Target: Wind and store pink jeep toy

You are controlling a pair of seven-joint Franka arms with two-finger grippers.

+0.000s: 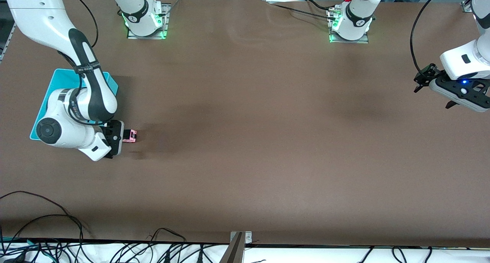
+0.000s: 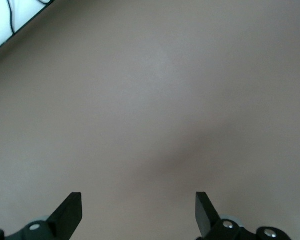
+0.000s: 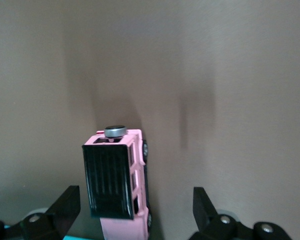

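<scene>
Toward the right arm's end of the brown worktop, the pink jeep toy sits on the surface, just beside the turquoise bin and a little nearer the front camera than it. The toy is a small boxy pink car with a black roof panel and dark wheels; a round grey knob shows at one end of it in the right wrist view.

The right claw is low over the toy, its two black fingers spread wide, one on each side of the car. Neither finger touches the pink body; a clear gap shows on both sides. The right arm bends over the bin and covers much of it.

The left claw hangs over bare worktop at the left arm's end, well apart from the toy. Its fingers are spread wide too and hold nothing. This arm is moving.
</scene>
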